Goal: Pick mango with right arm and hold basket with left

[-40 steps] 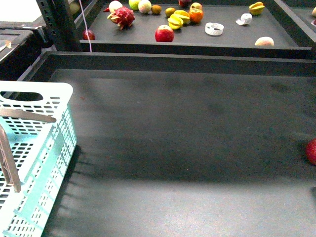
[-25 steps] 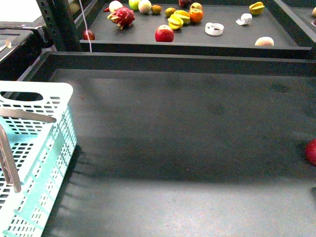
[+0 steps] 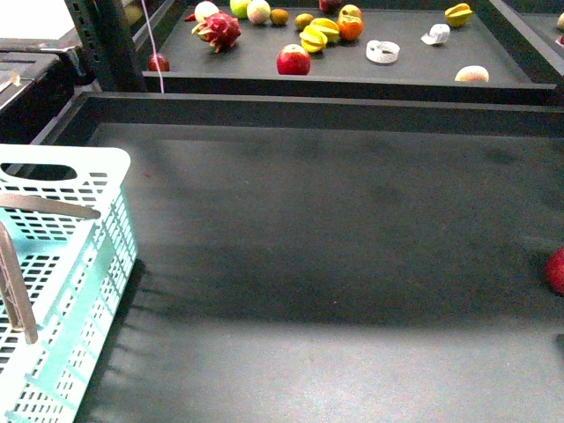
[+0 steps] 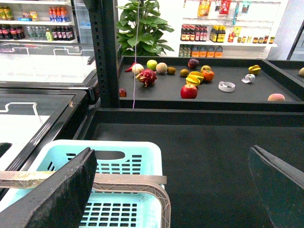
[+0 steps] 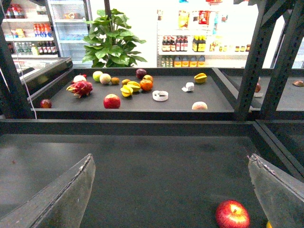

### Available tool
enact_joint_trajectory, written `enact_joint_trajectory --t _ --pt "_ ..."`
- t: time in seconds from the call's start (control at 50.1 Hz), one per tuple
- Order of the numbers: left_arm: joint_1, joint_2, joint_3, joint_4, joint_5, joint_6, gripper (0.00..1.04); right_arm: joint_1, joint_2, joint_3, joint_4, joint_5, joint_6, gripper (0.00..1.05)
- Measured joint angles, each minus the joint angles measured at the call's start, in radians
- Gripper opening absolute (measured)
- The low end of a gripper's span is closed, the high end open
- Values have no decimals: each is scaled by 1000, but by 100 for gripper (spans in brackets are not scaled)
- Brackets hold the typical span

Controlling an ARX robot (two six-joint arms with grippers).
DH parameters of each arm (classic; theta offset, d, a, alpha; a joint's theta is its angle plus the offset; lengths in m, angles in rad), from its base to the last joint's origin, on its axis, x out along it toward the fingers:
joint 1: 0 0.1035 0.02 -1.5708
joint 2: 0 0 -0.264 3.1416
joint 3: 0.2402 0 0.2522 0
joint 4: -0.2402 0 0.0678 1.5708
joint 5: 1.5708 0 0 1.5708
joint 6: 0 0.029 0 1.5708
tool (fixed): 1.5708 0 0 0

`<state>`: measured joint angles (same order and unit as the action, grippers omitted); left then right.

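The pale turquoise basket stands at the near left of the dark tray, its grey-brown handles lying across the top. In the left wrist view my left gripper is open and empty, with the basket's near corner and a handle between its fingers. My right gripper is open and empty over bare tray floor. No plain yellow mango shows clearly. Only a yellow sliver peeks in at the frame's edge beside a red apple, too little to identify. Neither arm shows in the front view.
The red apple lies at the near tray's right edge. The far tray holds a dragon fruit, a red apple, yellow starfruit, an orange and other fruit. A raised wall separates the trays.
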<state>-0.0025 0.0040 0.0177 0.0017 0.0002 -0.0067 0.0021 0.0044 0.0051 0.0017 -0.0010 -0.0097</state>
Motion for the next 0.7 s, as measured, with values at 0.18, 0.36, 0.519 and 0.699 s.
enact_joint_trajectory --t 0.18,0.36,0.519,0.699 --pt "28 90 -1 144 36 -110 99 0 0 0 0 0 0 96" --pt "57 420 5 363 26 -235 99 0 0 0 0 0 0 96" --pt "48 834 66 603 8 -364 99 0 0 0 0 0 0 96" --pt "100 1221 122 717 32 -504 99 0 0 0 0 0 0 96"
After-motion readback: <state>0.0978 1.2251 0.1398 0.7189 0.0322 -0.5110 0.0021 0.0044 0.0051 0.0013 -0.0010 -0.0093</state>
